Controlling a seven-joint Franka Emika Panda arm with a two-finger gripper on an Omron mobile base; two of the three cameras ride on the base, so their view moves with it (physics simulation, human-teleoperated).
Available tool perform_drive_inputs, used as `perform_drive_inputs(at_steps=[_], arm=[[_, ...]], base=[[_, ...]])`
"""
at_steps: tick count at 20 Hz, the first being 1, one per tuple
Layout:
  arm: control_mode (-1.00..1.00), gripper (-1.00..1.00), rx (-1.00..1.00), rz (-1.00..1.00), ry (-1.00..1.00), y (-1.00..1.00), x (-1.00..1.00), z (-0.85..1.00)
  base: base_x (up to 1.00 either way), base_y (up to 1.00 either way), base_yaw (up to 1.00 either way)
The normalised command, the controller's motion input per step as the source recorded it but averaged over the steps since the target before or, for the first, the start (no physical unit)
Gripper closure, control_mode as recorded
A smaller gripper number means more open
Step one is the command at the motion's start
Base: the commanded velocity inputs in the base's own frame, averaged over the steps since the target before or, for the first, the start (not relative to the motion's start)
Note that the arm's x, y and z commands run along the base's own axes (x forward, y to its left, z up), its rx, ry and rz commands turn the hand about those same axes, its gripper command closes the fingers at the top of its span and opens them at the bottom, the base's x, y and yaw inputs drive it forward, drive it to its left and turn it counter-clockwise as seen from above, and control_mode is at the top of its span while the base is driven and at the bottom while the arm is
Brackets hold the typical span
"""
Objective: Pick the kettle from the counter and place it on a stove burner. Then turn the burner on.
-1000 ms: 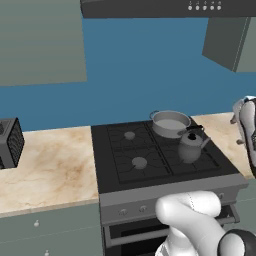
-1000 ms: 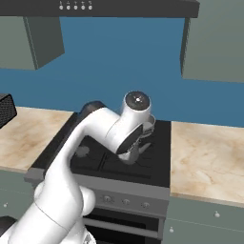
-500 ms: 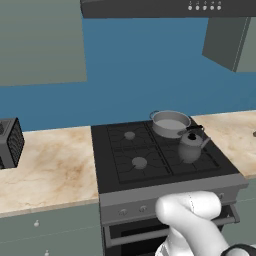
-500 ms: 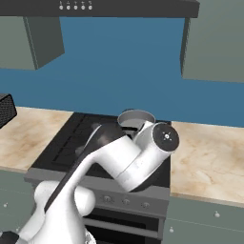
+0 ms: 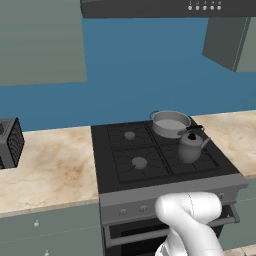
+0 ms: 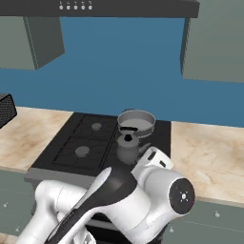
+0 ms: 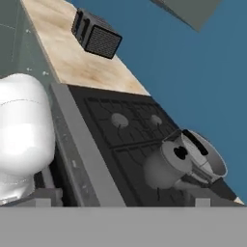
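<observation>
The dark grey kettle (image 5: 191, 146) stands upright on the stove's front right burner, free of any grip, with its black handle and lid knob on top. It also appears as the kettle (image 6: 127, 147) and the kettle (image 7: 169, 165). The front left burner (image 5: 139, 162) and back left burner (image 5: 129, 135) are bare. My gripper (image 7: 123, 200) hangs above cooktop height near the stove's front right, looking down across the cooktop. Only its fingertips (image 7: 46, 195) peek in at the bottom, far apart with nothing between them. The beige counter (image 5: 50, 167) runs on both sides of the stove.
A shiny silver pot (image 5: 170, 122) sits on the back right burner, right behind the kettle. A black box-like appliance (image 5: 10, 142) stands on the left counter. Small grey knobs (image 5: 142, 208) line the stove's front panel. My white arm (image 6: 124, 200) bends low before the oven.
The arm has swung down from above the cooktop to low in front of the stove. The kettle and the pot have stayed where they were.
</observation>
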Motion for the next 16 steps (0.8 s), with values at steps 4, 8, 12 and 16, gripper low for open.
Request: perform_drive_inputs(at_steps=[4, 8, 12, 16], arm=[[-1.0, -1.0, 0.23, -0.13, -0.07, 0.0, -0.21, -0.34], [-1.0, -1.0, 0.23, -0.12, -0.06, 0.0, -0.09, -0.41], [-1.0, -1.0, 0.23, -0.12, -0.06, 0.0, -0.05, -0.45], [-1.0, -1.0, 0.24, -0.12, -0.03, 0.0, -0.03, -0.43]], base=[[0.0, 0.0, 0.0], [0.0, 0.0, 0.0], [0.0, 0.0, 0.0], [0.0, 0.0, 0.0]])
